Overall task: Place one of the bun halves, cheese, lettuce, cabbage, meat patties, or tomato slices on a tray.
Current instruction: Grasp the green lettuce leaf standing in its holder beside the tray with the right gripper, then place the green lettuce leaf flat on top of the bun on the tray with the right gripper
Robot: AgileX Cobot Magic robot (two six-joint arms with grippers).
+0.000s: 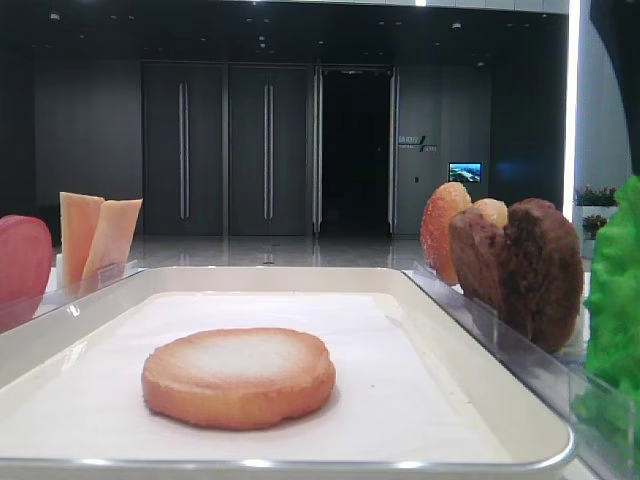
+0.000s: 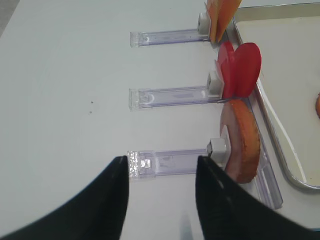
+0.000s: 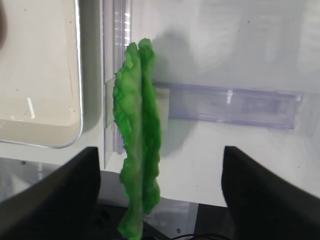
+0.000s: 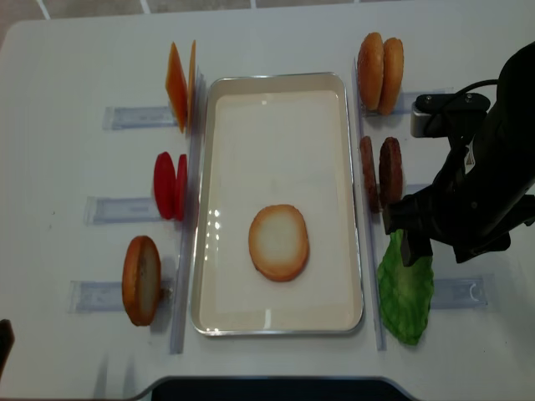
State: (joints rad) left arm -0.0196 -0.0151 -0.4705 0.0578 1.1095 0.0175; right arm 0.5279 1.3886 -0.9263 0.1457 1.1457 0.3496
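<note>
1 bun half point(image 4: 279, 242) lies flat on the tray point(image 4: 276, 82). The right gripper point(image 3: 160, 187) hangs over the lettuce point(image 3: 139, 145), jaws wide and empty. Next, I think, it should drop down and pinch the leaf.

One camera looks low across the tray point(image 1: 480, 415), one straight down — wrist cameras flank it closely.

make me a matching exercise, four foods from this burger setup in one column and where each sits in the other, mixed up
Things:
1. round golden-brown bun half with pale toasted face
2. bright green ruffled lettuce leaf
3. smooth red round tomato slices
4. thin pale-orange cheese slices

Places:
A. left of the tray, far end
B. right of the tray, near end
C. flat on the white tray's paper
D. left of the tray, middle

Pairs: 1-C, 2-B, 3-D, 4-A
</note>
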